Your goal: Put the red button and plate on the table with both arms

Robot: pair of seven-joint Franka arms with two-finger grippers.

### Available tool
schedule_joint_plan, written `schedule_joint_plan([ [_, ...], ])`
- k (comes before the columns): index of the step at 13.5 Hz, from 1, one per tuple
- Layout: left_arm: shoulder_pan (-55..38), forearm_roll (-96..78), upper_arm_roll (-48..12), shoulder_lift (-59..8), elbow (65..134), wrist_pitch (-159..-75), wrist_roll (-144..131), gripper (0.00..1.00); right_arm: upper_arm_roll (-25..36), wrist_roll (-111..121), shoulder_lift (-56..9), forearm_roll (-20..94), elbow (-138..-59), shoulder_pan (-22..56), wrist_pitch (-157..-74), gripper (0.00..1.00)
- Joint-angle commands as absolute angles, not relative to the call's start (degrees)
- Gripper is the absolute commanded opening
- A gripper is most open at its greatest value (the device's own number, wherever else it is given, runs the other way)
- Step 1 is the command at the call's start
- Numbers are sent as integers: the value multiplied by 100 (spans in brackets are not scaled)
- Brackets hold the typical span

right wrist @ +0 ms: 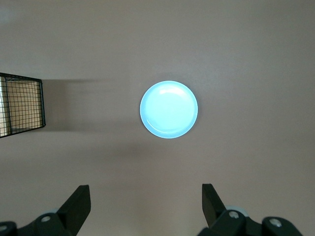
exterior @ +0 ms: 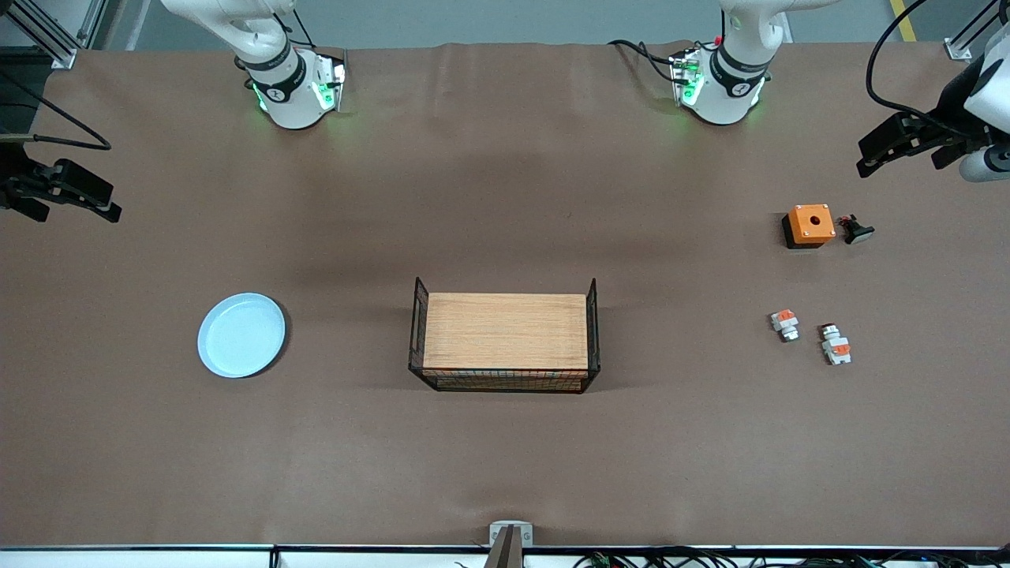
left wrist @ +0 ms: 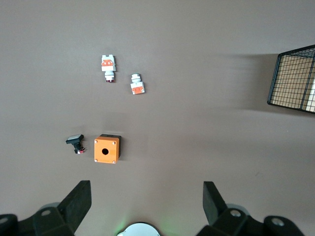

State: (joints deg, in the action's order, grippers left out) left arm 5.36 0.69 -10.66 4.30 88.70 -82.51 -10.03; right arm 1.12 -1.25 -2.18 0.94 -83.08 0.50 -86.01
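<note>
The red button, a small white block with an orange-red patch and a dark cap, lies on the brown table toward the left arm's end. It also shows in the left wrist view. The pale-blue plate lies flat toward the right arm's end and shows in the right wrist view. My left gripper is open and empty, up over the table's end by the orange box. My right gripper is open and empty, over the table's other end, apart from the plate.
A wooden board with black wire sides stands mid-table. An orange box and a black knob piece lie farther from the camera than the button. A stubbier white-and-orange piece lies beside the button.
</note>
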Motion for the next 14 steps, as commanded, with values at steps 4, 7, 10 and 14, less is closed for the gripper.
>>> schedule_joint_plan([
  [4,554,132,-1081,466,8842,-8183,-905,100,123,-211,-352,-52,-7858,79,-8464,100],
  [7,580,106,-1072,466,8824,-8183,-896,100,114,-220,-360,-132,-7787,79,-8420,100],
  [10,554,141,-1081,466,8815,-8183,-897,100,114,-482,-369,0,-7840,44,-8263,100],
  [14,580,123,-1072,457,8824,-8183,-773,100,149,-404,-360,0,-7840,18,-8191,100],
])
